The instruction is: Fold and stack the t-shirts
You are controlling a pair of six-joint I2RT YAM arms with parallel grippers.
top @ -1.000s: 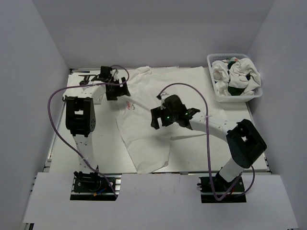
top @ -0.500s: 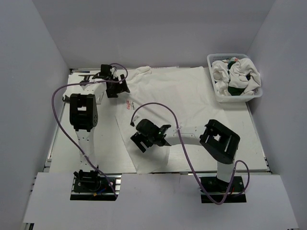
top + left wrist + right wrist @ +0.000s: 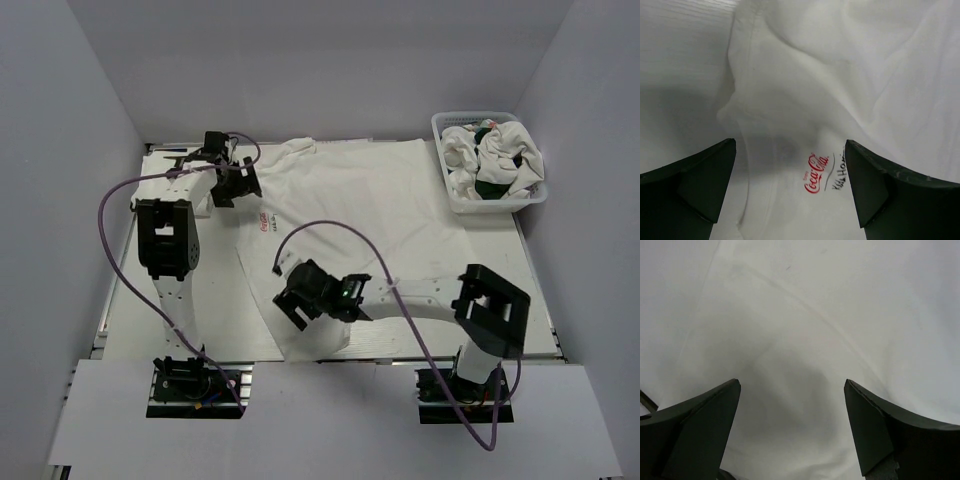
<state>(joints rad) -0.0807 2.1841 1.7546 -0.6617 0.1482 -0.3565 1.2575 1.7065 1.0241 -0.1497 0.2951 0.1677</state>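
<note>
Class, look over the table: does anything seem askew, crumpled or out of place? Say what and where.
The white t-shirt spread on the table lies askew, one sleeve angled toward the near edge, with wrinkles by the left gripper. More t-shirts sit crumpled in the basket at the far right. Nothing looks damaged.

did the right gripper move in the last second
Yes. The right gripper has swung away from the basket, leftward and toward the near edge of the table, and is now over the near part of the spread t-shirt.
</note>
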